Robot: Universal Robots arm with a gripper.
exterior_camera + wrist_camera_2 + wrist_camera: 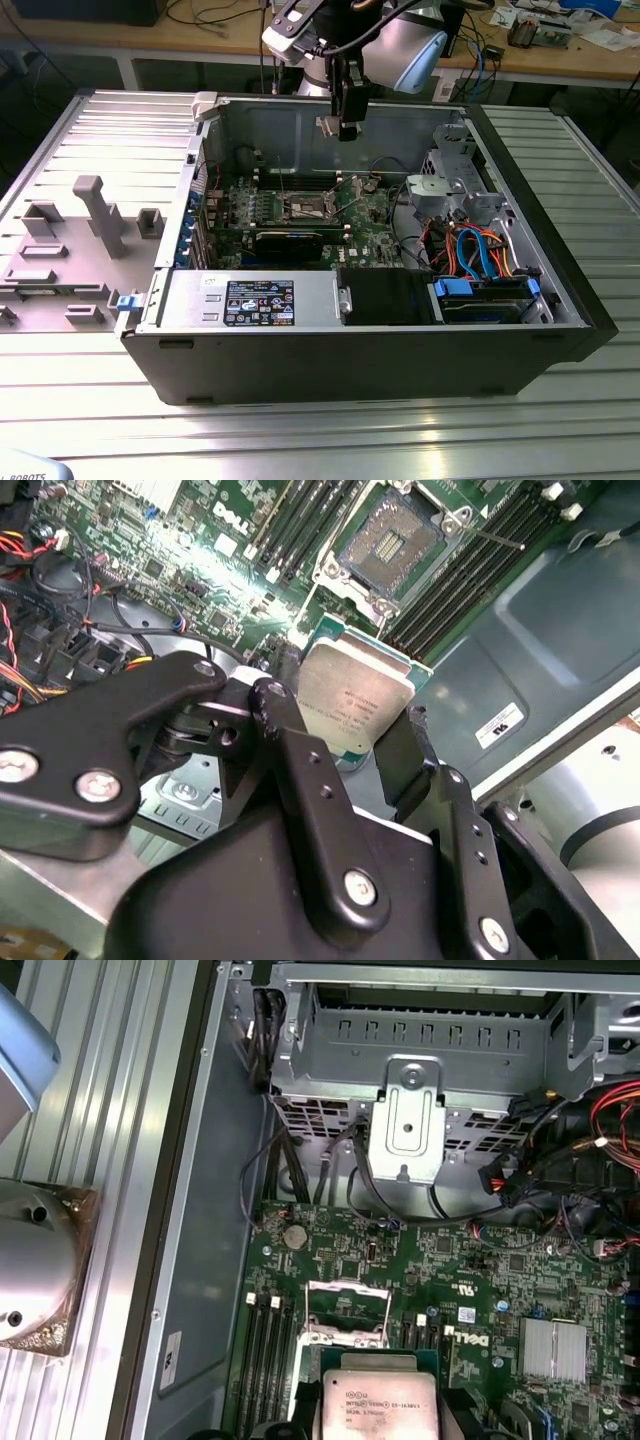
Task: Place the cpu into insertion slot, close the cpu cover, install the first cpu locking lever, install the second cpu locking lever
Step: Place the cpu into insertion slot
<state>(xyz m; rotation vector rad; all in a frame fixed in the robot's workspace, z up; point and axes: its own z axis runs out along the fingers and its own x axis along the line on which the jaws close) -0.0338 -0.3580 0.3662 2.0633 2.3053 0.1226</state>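
Silver cpu point(352, 702), edges clamped in jaws, hangs clear of insertion slot point(400, 535).

Second wrist view: the chip point(350, 695) is clamped in the gripper point(343, 712), its lower edge hidden behind the black jaws. In the first wrist view the picture's edge cuts the chip off, and the chip covers part of the socket point(345, 1312) beyond it. In the exterior view the arm point(400, 48) runs out of frame at the top, the held chip shows small at the fingertips, and a labelled metal box point(250, 298) hides the near edge of the green board point(372, 232).
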